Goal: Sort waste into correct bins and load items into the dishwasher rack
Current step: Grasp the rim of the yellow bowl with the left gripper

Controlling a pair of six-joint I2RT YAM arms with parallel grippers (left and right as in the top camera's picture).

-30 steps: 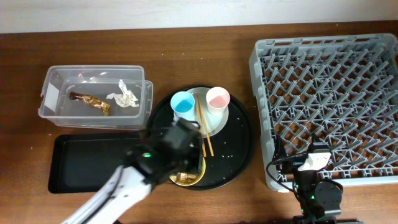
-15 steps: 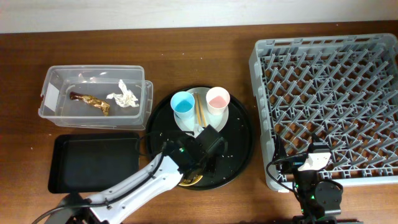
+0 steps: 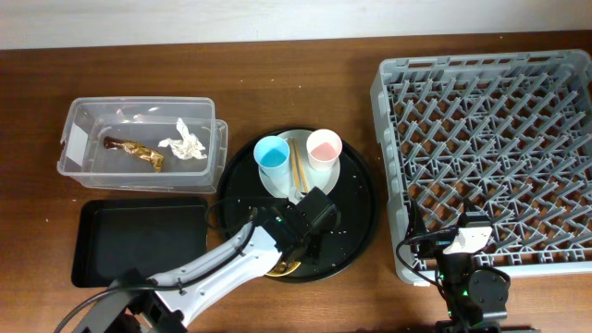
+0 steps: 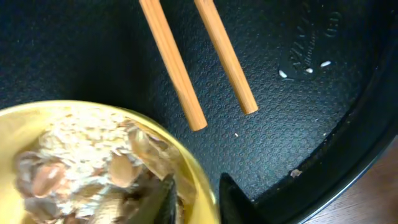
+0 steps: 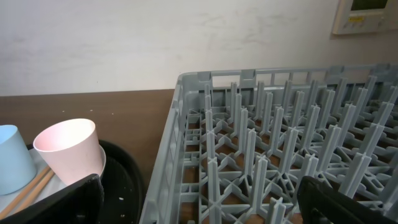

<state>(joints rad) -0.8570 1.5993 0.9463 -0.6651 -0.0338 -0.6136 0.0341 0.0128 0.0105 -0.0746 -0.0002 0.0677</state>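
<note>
Yellow bowl (image 4: 25, 124) | left tool (image 4: 196, 190) part open around its rim, arm stretched over round tray (image 3: 359, 222) | right tool (image 5: 199, 208) spread wide beside dishwasher rack (image 5: 261, 155)

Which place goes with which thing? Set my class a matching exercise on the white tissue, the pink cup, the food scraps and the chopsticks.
Things
1. white tissue
2. pink cup
3. food scraps
4. chopsticks

Places
A. in the yellow bowl
B. in the clear tub
C. standing upright on the pale plate
D. lying flat, ends on the round black tray

Pairs: 1-B, 2-C, 3-A, 4-D
</note>
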